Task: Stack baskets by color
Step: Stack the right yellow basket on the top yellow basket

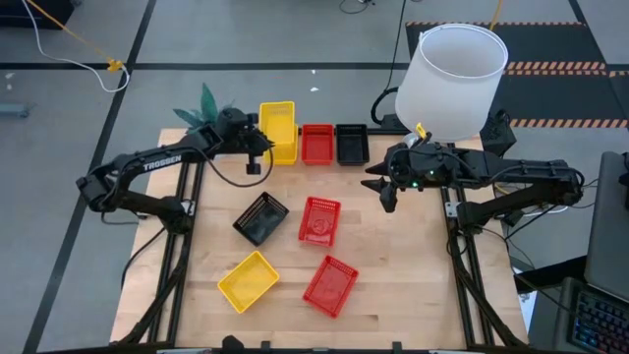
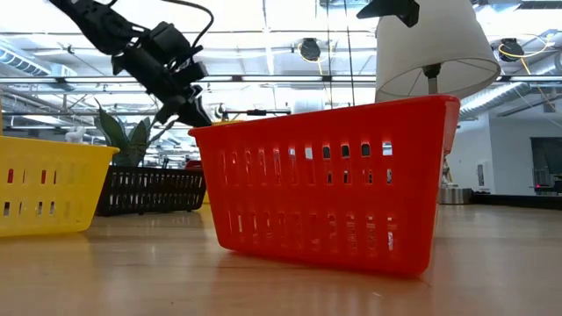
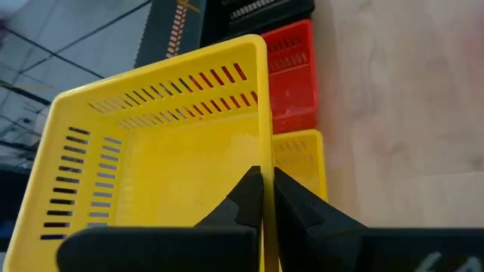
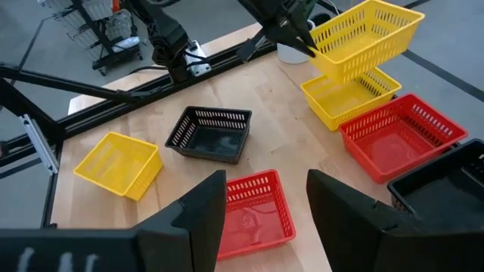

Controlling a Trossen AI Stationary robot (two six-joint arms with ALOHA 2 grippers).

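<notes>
We see the left gripper (image 4: 302, 41) clenched on the rim of a yellow basket (image 4: 368, 38), holding it tilted in the air just above a second yellow basket (image 4: 348, 97) at the far edge of the table (image 1: 413, 285). Beside that one, to the right, sit a red basket (image 1: 316, 144) and a black basket (image 1: 352, 144). The right gripper (image 1: 386, 192) hovers at the right with its jaws spread and empty. Nearer lie a loose black basket (image 1: 261, 218), two red baskets (image 1: 319, 220) (image 1: 330, 285) and a third yellow basket (image 1: 248, 280).
</notes>
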